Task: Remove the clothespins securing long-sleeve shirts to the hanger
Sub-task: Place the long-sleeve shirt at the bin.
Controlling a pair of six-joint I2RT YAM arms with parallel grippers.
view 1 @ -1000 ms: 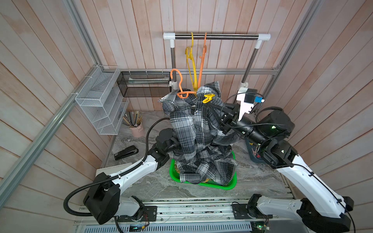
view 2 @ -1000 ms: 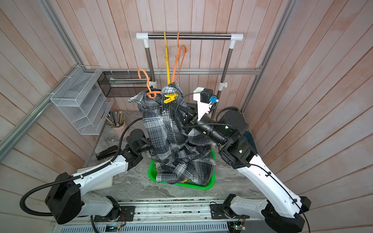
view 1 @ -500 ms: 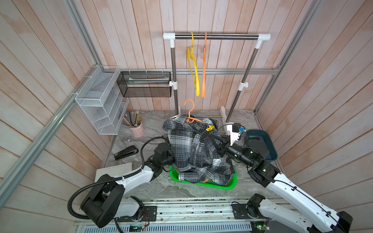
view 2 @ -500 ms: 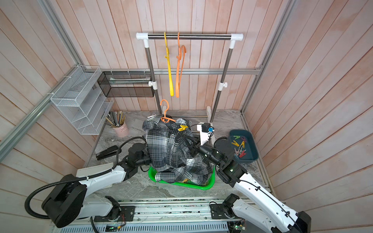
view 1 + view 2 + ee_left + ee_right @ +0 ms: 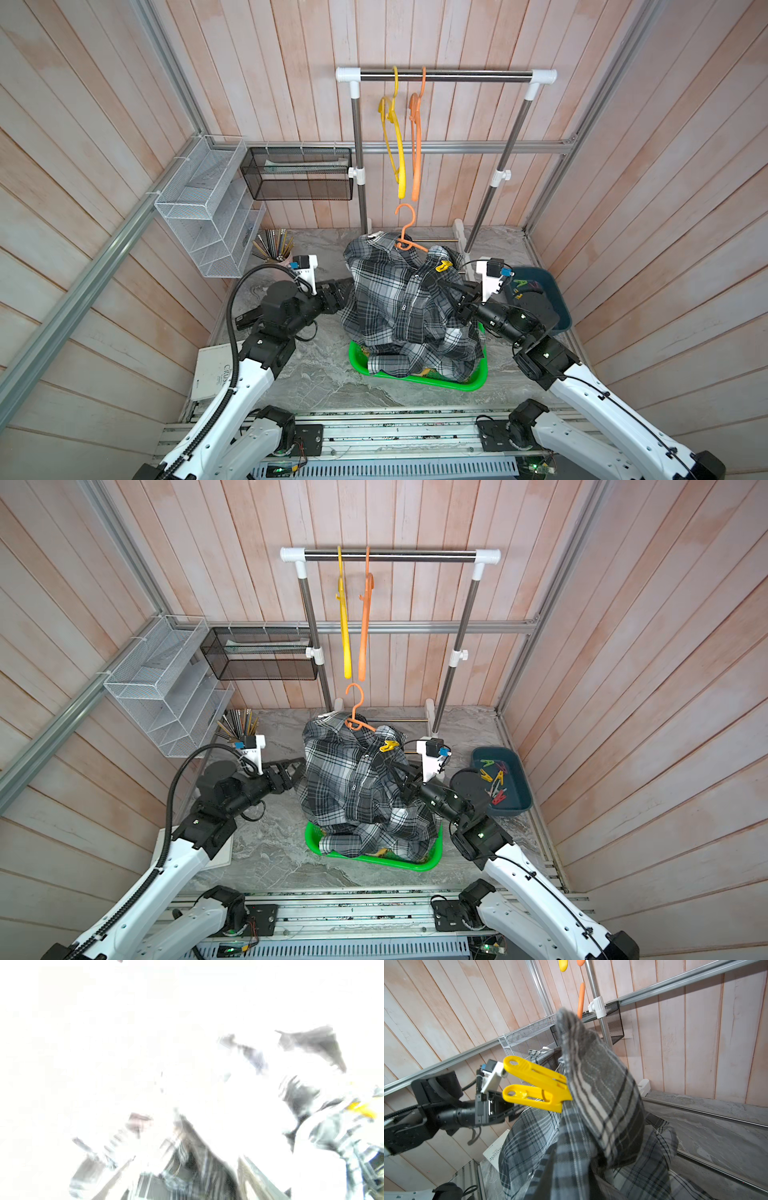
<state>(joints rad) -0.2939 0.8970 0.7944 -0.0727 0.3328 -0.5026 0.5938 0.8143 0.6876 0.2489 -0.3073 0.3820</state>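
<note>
A grey-black-white plaid long-sleeve shirt (image 5: 399,307) (image 5: 349,783) hangs bunched on an orange hanger (image 5: 405,235) (image 5: 355,715), off the rail and above a green basket (image 5: 436,381). A yellow clothespin (image 5: 444,266) (image 5: 389,746) (image 5: 537,1086) is clipped on the shirt's right shoulder. My right gripper (image 5: 451,297) (image 5: 397,773) is shut in the fabric just below that pin, and cloth hides its jaws in the right wrist view. My left gripper (image 5: 343,293) (image 5: 297,769) stands open beside the shirt's left edge, holding nothing. The left wrist view is washed out white.
A dark teal bin (image 5: 519,796) with several loose clothespins (image 5: 492,779) sits at the right. A yellow hanger (image 5: 395,141) and an orange hanger (image 5: 415,137) hang bare on the rail (image 5: 457,75). Wire shelves (image 5: 208,216), a pencil cup (image 5: 274,249) and a white book (image 5: 212,374) stand at the left.
The shirt on its hanger has come down from near the rail to just above the basket. My left gripper has opened and let go of the shirt; the right stays shut.
</note>
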